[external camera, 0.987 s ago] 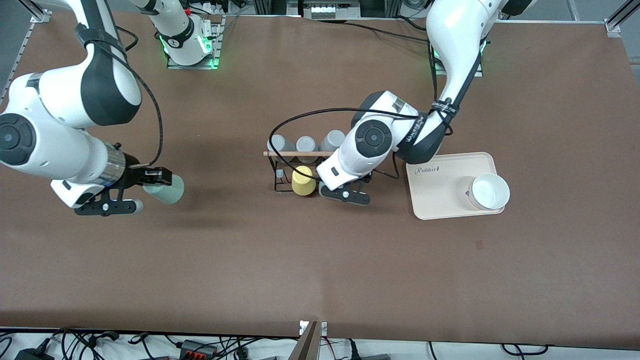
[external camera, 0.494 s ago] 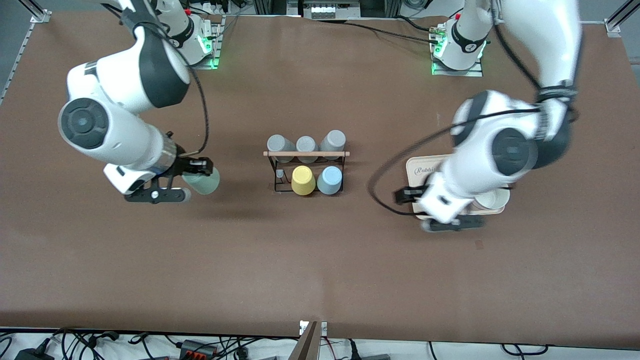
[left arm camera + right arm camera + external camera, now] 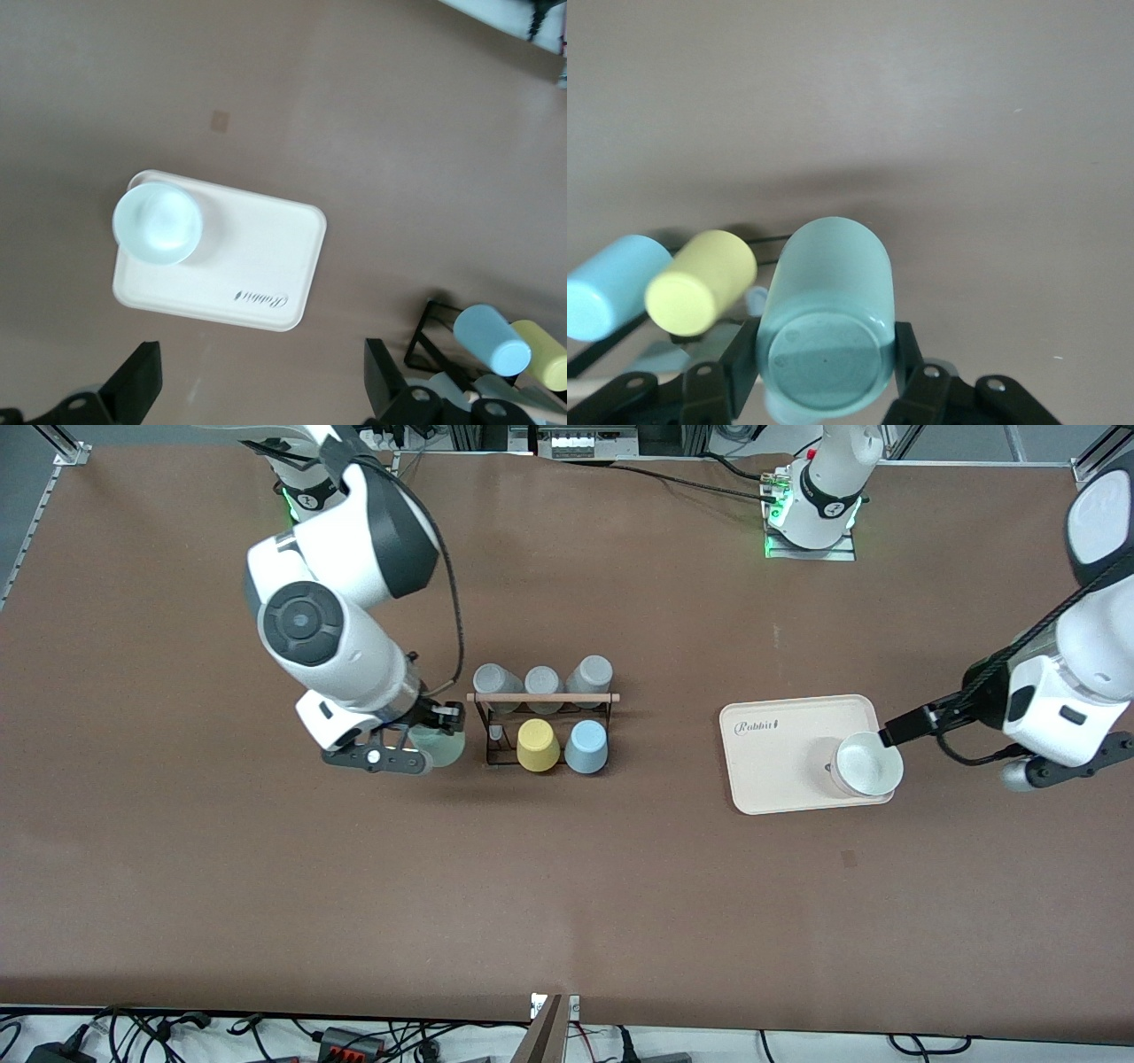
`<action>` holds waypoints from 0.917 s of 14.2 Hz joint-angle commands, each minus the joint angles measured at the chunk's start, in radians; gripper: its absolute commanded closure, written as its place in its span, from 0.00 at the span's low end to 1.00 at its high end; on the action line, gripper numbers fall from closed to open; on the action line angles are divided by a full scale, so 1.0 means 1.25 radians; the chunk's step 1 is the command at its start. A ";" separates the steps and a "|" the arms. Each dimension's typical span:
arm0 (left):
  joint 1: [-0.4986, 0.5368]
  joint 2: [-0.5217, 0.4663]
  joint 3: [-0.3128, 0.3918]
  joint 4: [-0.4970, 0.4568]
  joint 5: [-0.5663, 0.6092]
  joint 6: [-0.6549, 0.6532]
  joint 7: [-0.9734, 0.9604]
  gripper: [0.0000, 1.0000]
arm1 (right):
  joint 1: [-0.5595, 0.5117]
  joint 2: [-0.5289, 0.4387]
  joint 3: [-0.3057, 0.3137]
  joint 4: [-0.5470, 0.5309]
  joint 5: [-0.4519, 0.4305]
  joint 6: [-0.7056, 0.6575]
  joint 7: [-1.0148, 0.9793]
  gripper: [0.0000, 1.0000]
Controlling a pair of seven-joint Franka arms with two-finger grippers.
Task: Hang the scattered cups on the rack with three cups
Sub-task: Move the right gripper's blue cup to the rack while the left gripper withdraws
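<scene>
My right gripper [image 3: 432, 739] is shut on the pale mint-green cup [image 3: 440, 747], held on its side just beside the rack [image 3: 489, 731] at the rack's right-arm end. In the right wrist view the cup [image 3: 828, 301] shows its base between the fingers [image 3: 908, 350]. The light blue cup [image 3: 586, 746] hangs on the black wire rack next to the yellow cup [image 3: 538, 745]. The wooden rod [image 3: 542, 698] lies across the rack's top. My left gripper [image 3: 952, 757] is open and empty, up over the table past the cream tray [image 3: 780, 766].
Three grey cups [image 3: 542, 681] hang on the rack's row farther from the front camera. A white bowl [image 3: 869, 765] stands on the tray, also seen in the left wrist view [image 3: 158, 223]. Brown table all round.
My right gripper has carried the mint-green cup up to the rack. My left gripper has drawn away from the rack past the tray, leaving the light blue cup on the rack.
</scene>
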 commanded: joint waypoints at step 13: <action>0.011 -0.191 -0.045 -0.245 0.096 0.022 0.038 0.00 | 0.084 0.113 -0.008 0.027 -0.012 0.058 0.076 0.64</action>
